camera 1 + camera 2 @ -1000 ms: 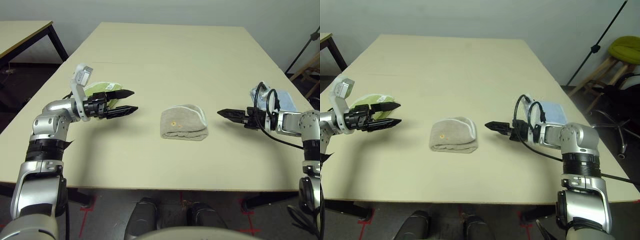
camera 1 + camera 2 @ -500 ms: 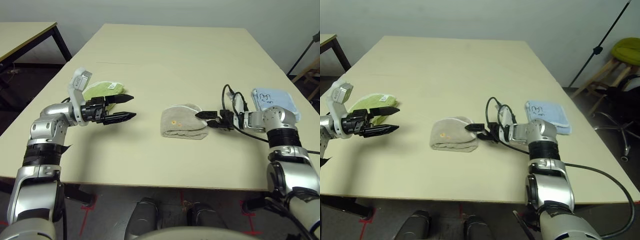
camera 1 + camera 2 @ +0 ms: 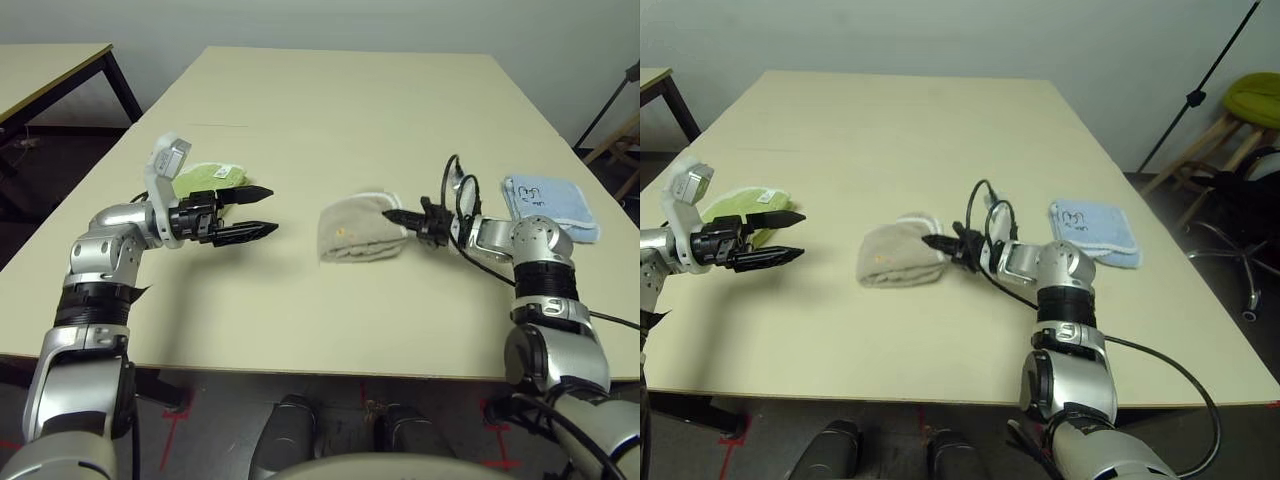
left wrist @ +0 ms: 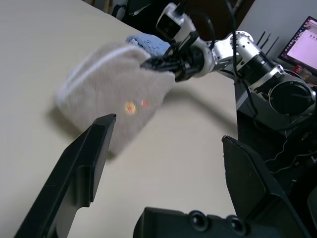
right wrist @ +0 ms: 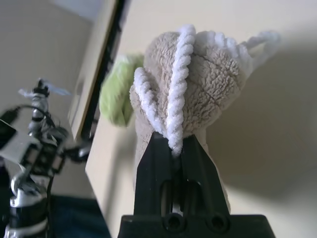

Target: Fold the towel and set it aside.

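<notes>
Nearest the robot, the right claw [image 3: 405, 215] is clamped on the white-stitched edge of the towel [image 3: 358, 229], which hangs folded in a bundle just above the middle of the bench [image 3: 330, 110]. The pinch takes only the bunched edging, so the layers could slip free or the bundle could unroll if pulled sideways. The left claw [image 3: 262, 210] hovers spread and empty, well apart from the towel. Just behind it lies a lime-green cloth [image 3: 205, 179]. A light blue cloth [image 3: 550, 203] rests near the right arm, where a careless sweep could snag it.
</notes>
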Motion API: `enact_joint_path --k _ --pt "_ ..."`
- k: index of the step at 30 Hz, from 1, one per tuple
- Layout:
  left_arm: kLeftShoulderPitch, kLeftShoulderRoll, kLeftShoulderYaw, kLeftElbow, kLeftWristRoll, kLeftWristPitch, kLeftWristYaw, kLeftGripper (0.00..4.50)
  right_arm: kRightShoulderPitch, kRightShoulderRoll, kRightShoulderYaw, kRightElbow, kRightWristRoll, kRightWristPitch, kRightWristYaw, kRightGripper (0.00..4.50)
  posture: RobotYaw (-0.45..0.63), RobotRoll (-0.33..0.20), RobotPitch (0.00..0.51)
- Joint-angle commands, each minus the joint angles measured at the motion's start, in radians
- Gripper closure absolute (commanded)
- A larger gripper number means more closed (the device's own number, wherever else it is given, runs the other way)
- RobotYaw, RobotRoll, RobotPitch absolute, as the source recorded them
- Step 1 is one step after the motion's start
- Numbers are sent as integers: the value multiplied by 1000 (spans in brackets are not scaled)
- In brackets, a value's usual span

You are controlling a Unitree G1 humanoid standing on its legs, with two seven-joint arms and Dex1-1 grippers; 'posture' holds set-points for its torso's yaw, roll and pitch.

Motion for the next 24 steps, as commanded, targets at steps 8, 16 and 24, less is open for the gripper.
enact_joint_path --k 8,16,24 --pt "-71 -28 -42 79 41 -34 -39 0 33 31 -240 -229 17 -445 -282 4475 58 0 43" --pt "-117 -56 -56 136 64 -54 -51 0 69 10 -269 -209 -82 -799 -433 4475 14 0 47" --pt "-115 -64 -52 136 70 -52 -55 0 53 -21 -283 -23 -58 -907 -445 4475 20 0 51"
